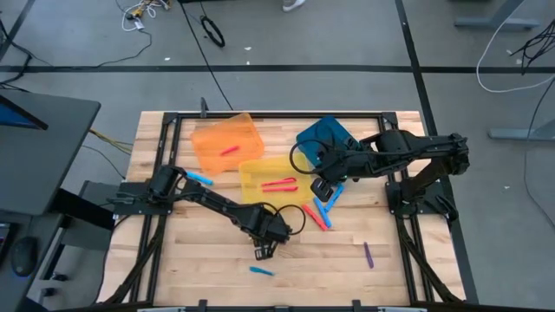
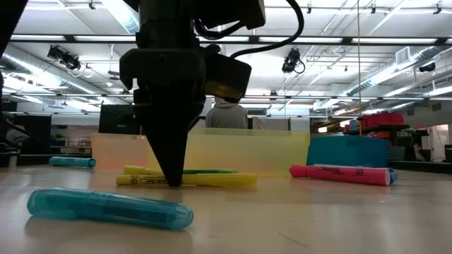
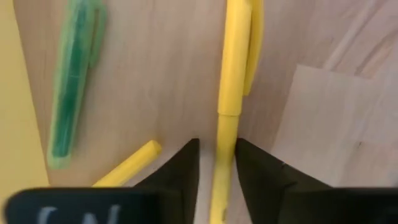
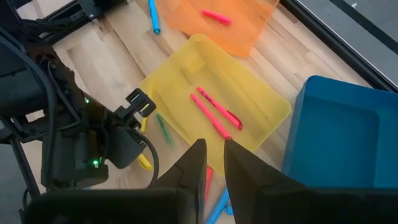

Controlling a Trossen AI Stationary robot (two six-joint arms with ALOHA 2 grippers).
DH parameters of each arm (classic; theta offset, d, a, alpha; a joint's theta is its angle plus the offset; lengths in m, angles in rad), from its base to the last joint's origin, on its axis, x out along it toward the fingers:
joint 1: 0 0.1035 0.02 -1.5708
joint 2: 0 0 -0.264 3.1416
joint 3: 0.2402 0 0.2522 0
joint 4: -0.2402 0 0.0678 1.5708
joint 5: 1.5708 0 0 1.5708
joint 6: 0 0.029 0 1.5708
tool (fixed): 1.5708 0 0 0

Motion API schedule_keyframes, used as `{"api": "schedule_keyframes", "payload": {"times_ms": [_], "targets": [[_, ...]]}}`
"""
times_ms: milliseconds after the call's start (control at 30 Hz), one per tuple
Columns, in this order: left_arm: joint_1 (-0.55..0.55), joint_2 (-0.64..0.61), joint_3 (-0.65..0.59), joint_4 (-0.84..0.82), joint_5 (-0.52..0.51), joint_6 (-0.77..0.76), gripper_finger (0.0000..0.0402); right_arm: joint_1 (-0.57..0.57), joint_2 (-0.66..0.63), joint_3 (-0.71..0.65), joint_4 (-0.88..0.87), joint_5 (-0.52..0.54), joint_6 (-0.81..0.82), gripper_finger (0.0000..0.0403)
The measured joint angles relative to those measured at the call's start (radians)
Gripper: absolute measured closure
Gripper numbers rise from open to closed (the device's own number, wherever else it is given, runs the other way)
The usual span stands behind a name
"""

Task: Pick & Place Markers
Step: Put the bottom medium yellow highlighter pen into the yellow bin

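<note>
My left gripper point(image 1: 263, 250) is down at the table near the front middle, closing on a yellow marker point(image 3: 233, 74) that lies flat on the wood. A green marker point(image 3: 71, 87) and a second yellow marker point(image 3: 127, 165) lie just beside it, touched by nothing. My right gripper point(image 1: 323, 186) hangs high over the right end of the yellow bin point(image 1: 251, 169). Its fingers point(image 4: 214, 146) stand a little apart with nothing between them. Two pink markers point(image 1: 279, 184) lie in the yellow bin. My left gripper has the yellow marker's barrel point(image 3: 224, 134) between its two closing fingers, away from the capped end. The fingers come from above, pointing down, and lie across the marker. The marker point(image 2: 212, 180) lies level with its whole length on the table.
An orange bin point(image 1: 208, 143) holding a red marker stands at the back left. A blue bin point(image 1: 325, 132) stands at the back right. Loose markers lie about: a teal one point(image 1: 260, 270) near the front, a purple one point(image 1: 368, 254), red and blue ones point(image 1: 319, 214), a blue one point(image 1: 201, 178).
</note>
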Motion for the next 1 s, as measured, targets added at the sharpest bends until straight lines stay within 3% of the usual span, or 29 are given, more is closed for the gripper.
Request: {"api": "schedule_keyframes", "payload": {"times_ms": [200, 467, 633, 1000], "targets": [[-0.004, 0.0, 0.001, 0.003, 0.003, 0.005, 0.038, 0.0, 0.0, 0.0, 0.0, 0.0, -0.001, 0.0347], [-0.013, -0.006, 0.0, -0.003, 0.007, 0.022, 0.0364, -0.001, 0.0, 0.0, 0.0, 0.0, -0.004, 0.0347], [-0.018, -0.061, -0.001, -0.012, 0.0, 0.038, 0.0375, 0.0, 0.0, 0.0, -0.011, 0.0, -0.004, 0.0347], [-0.015, -0.259, -0.001, -0.061, -0.154, 0.071, 0.0372, 0.0, -0.003, 0.0, -0.048, -0.001, -0.007, 0.0347]]}}
